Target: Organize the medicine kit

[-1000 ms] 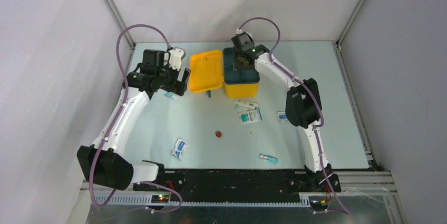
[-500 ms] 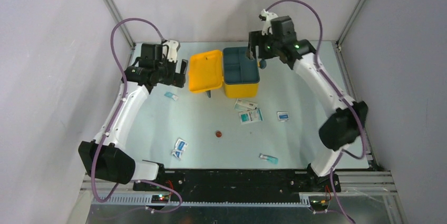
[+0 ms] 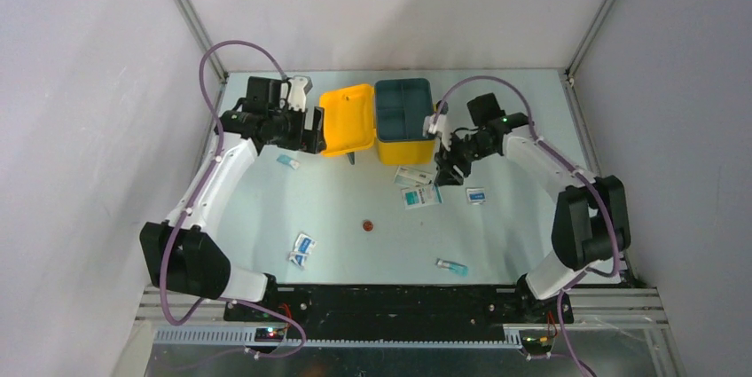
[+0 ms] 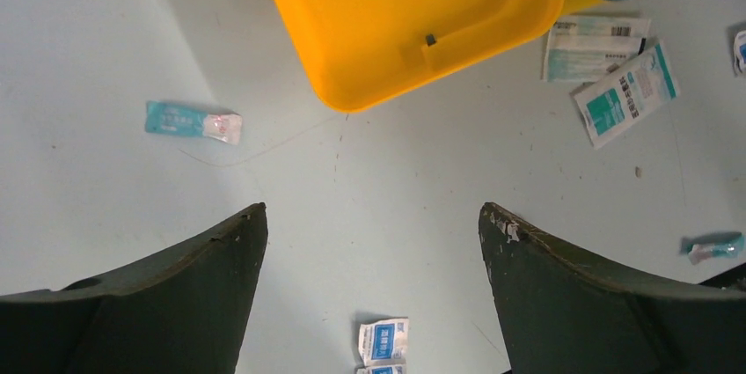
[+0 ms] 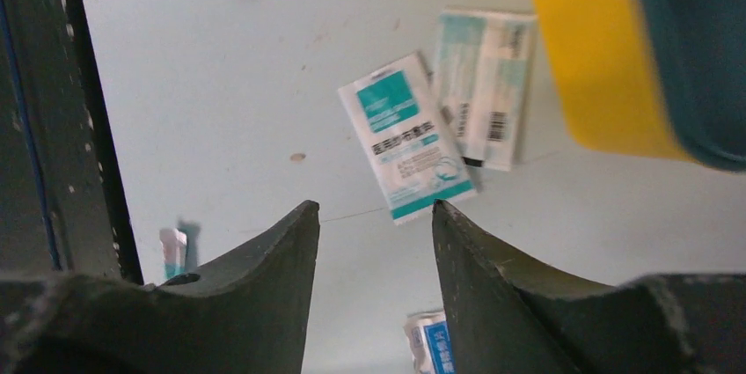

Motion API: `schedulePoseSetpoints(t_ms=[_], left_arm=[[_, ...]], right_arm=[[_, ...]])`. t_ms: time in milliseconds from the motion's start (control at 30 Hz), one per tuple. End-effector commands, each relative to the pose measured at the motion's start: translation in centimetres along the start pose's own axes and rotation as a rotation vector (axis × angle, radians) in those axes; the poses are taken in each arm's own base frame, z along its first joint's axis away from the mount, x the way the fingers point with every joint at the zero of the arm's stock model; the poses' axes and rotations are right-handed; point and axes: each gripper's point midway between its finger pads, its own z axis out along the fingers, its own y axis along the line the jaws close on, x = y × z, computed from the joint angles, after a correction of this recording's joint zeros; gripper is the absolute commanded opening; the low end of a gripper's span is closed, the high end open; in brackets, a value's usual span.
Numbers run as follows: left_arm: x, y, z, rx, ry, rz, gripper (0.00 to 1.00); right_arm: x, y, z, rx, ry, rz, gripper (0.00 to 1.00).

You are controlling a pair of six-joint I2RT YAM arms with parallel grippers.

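The yellow medicine kit (image 3: 348, 120) lies open at the back of the table, its lid flat to the left and a dark teal tray (image 3: 403, 107) in its base. My left gripper (image 3: 311, 133) is open and empty, just left of the lid; in the left wrist view (image 4: 371, 216) the lid (image 4: 405, 22) lies ahead of it. My right gripper (image 3: 447, 170) is open and empty, right of the kit's front, over the white-and-teal sachets (image 3: 421, 196). In the right wrist view (image 5: 376, 207) a teal sachet (image 5: 406, 136) lies just beyond the fingertips, with the kit's yellow wall (image 5: 598, 48) at the upper right.
Loose on the table are sachets by the kit's front, a small blue one (image 3: 476, 195), a pair (image 3: 301, 250) at front left, a teal packet (image 3: 286, 161) near the left gripper, a small tube (image 3: 451, 266) and a red disc (image 3: 365, 225).
My right gripper has left the teal tray, swung up and right, then come down over the sachets right of the kit's front. My left gripper has moved slightly toward the lid.
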Motion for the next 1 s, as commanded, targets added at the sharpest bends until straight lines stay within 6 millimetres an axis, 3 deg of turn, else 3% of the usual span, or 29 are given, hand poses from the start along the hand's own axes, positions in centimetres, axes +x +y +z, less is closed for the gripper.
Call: schedulePoseSetpoints(t_ms=[0,100,200,433,700,800,967], left_arm=[[-0.1,-0.5,-0.7,0.035,-0.024,0.022,0.93],[-0.2,-0.4,-1.2,0.022,-0.039,0.043,0.93],[-0.2,-0.3,-1.7,0.018,-0.053,0.061,0.93],[0.2,-0.4,-2.1,0.018,-0.062,0.078,0.93],[-0.7,-0.4,-1.9,0.023,-0.073,0.08,0.93],[-1.2,-0.5,-1.8,0.025,-0.078,0.079,0.93],[-1.4,-0.5,-1.7,0.029,-0.079,0.075,0.93]], right_arm=[[3.0,0.0,3.4,-0.056,0.093,-0.203,0.51],[3.0,-3.1,5.6,0.063,0.1,-0.148,0.47],[3.5,-4.5,7.2,0.104,0.122,-0.144,0.48],[6.2,-2.9,9.0,-0.062,0.217,-0.333,0.61],[9.2,-2.4,10.9,-0.119,0.41,-0.385,0.62],[10.6,-1.5,11.3,-0.175,0.477,-0.369,0.48],[9.4,-1.4,10.3,-0.162,0.469,-0.352,0.23]])
